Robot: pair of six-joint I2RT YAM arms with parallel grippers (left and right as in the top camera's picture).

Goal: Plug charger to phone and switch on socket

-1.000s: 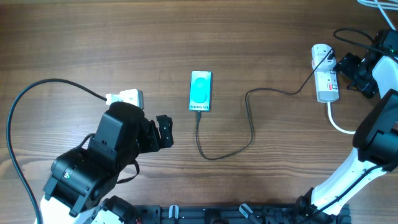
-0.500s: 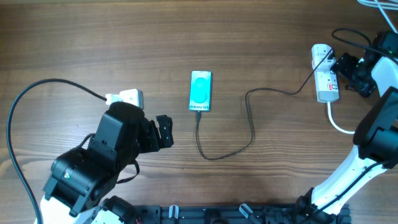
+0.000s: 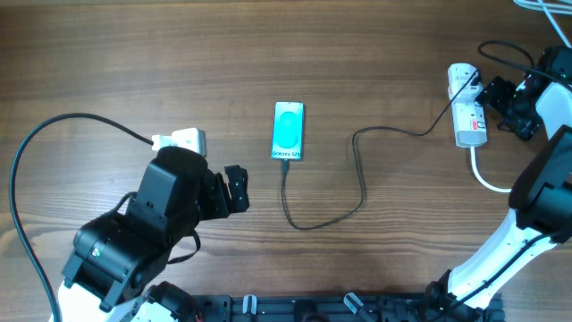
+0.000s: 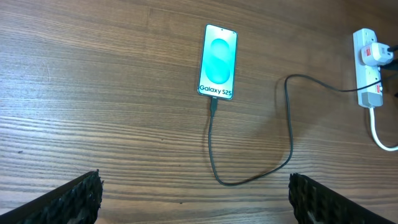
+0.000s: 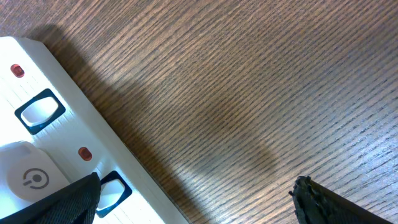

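The phone [image 3: 288,131] lies flat mid-table with its cyan screen lit; it also shows in the left wrist view [image 4: 218,61]. The thin black charger cable [image 3: 360,183] is plugged into the phone's bottom edge, loops towards the front and runs right to the white socket strip [image 3: 466,112]. My right gripper [image 3: 493,98] is open at the strip's right side. In the right wrist view one finger [image 5: 68,205] sits over the socket [image 5: 62,134] beside a rocker switch [image 5: 112,190]; my right gripper [image 5: 199,202] holds nothing. My left gripper [image 4: 196,199] is open and empty, in front of the phone.
A white wrist camera with a thick black cable shows left of the phone, on my left arm. The socket's thick white cord [image 3: 483,174] curves towards the front beside my right arm. A second rocker switch [image 5: 38,110] and red indicator dots show on the strip.
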